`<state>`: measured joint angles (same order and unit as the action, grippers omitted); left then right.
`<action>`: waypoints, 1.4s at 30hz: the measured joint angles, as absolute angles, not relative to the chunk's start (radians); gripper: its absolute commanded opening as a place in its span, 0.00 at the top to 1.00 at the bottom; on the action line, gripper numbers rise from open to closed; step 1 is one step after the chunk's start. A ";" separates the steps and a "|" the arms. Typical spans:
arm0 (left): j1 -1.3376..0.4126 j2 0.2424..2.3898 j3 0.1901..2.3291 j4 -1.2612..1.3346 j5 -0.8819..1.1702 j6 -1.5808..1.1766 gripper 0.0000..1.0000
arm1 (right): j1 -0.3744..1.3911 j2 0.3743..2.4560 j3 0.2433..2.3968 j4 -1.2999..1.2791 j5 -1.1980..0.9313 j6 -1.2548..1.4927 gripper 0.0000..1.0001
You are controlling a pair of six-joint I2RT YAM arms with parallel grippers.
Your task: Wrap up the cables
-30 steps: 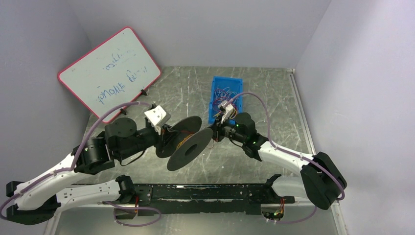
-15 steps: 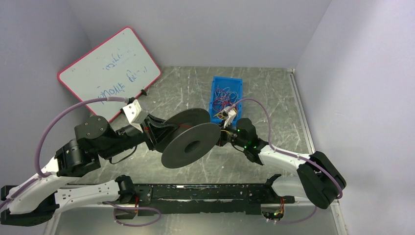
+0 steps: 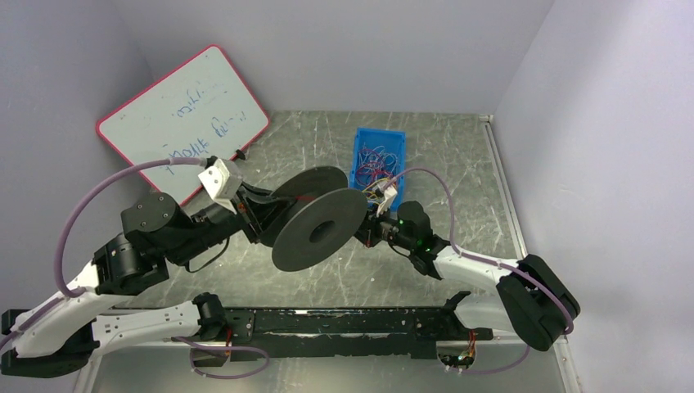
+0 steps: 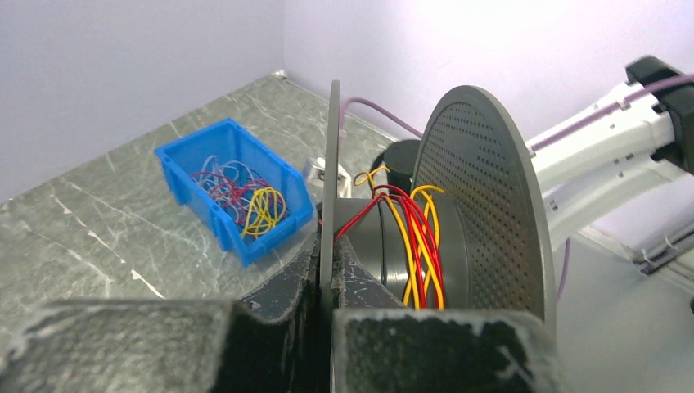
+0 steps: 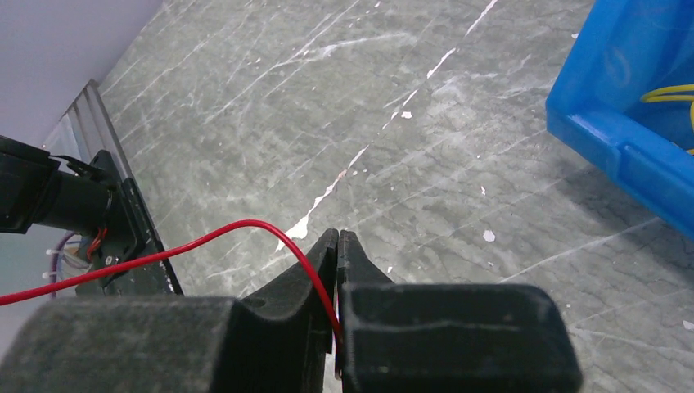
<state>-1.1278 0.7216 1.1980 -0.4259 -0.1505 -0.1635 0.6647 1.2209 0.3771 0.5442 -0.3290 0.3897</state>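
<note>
A black spool (image 3: 317, 230) with two round flanges is held up above the table. My left gripper (image 4: 331, 246) is shut on the thin edge of its far flange. Red and yellow cables (image 4: 417, 246) are wound round the hub between the flanges. My right gripper (image 5: 337, 241) is shut on a thin red cable (image 5: 205, 239) that arcs away to the left. In the top view the right gripper (image 3: 366, 232) sits just right of the spool, partly hidden behind it.
A blue bin (image 3: 376, 164) with several loose red, yellow and purple cables stands behind the spool; it also shows in the left wrist view (image 4: 237, 192). A red-framed whiteboard (image 3: 184, 123) leans at the back left. A black rail (image 3: 344, 323) lies along the near edge.
The left arm swung the spool up and turned it, so its flange now faces the camera more. The right gripper dropped lower and closer behind the spool, still holding the red cable.
</note>
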 measured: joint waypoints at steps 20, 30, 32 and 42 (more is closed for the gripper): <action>-1.128 0.713 1.198 -0.326 -0.410 -0.192 0.93 | 0.667 1.230 0.292 0.665 -0.367 0.456 0.92; -1.128 0.721 1.196 -0.292 -0.513 -0.199 0.93 | 0.675 1.230 0.243 0.700 -0.371 0.490 0.94; -1.128 0.723 1.196 -0.283 -0.528 -0.199 0.93 | 0.678 1.230 0.233 0.707 -0.371 0.495 1.00; -1.128 0.768 1.196 -0.252 -0.609 -0.198 0.93 | 0.695 1.221 0.204 0.732 -0.370 0.521 1.00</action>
